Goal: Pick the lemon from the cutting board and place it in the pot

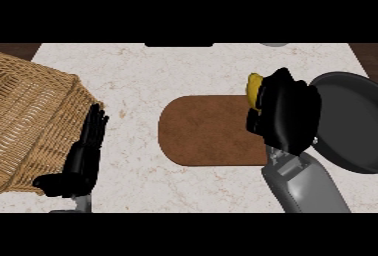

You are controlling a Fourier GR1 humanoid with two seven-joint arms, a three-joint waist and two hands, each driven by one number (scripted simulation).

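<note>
Head view. The right hand (284,115) is curled around the lemon (254,89), of which only a yellow edge shows, above the right end of the brown cutting board (203,130) and just beside the dark pot (354,125). The left hand (83,155) rests with fingers straight, holding nothing, beside the wicker basket (33,115) on the marble counter (192,65).

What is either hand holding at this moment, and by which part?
The right hand is curled round the lemon, covering most of it; only its upper left edge shows. The left hand holds nothing, resting open beside the wicker basket.
</note>
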